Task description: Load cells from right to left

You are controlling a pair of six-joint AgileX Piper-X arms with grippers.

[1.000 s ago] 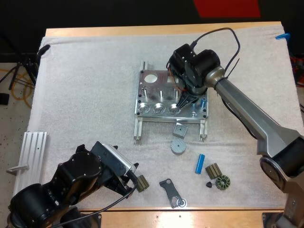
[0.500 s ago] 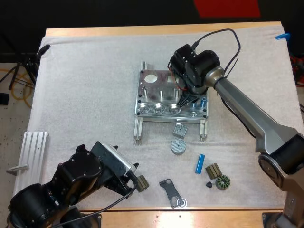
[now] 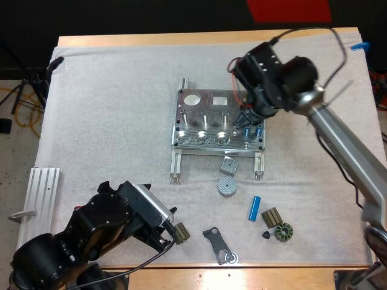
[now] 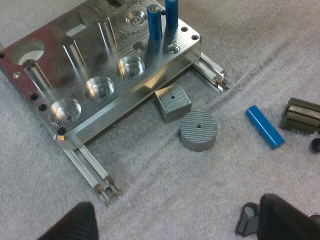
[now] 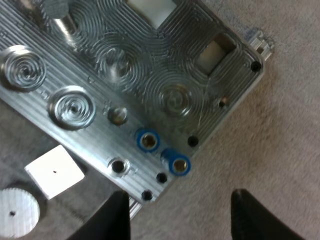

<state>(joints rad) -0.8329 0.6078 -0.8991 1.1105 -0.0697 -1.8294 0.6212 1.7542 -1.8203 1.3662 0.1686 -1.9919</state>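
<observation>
The right gripper [image 5: 180,200] hangs with black fingers spread and empty over the right end of the machined aluminium fixture [image 5: 150,75]. There a bright blue cylindrical cell [image 5: 147,140] and a second blue cell [image 5: 179,164] stand upright side by side, lower ends hidden in their holes. The left gripper [image 4: 175,210], also spread and holding nothing, sits high over the white mat [image 4: 150,175]. A third blue cell [image 4: 265,126] lies loose beside a ribbed olive block [image 4: 302,115] cut off at the view's edge.

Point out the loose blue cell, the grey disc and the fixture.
Loose blue cell [image 3: 256,208]: high view, mid-barrel.
Grey disc [image 3: 227,186]: high view, top face.
Fixture [image 3: 208,105]: high view, bare top plate.
</observation>
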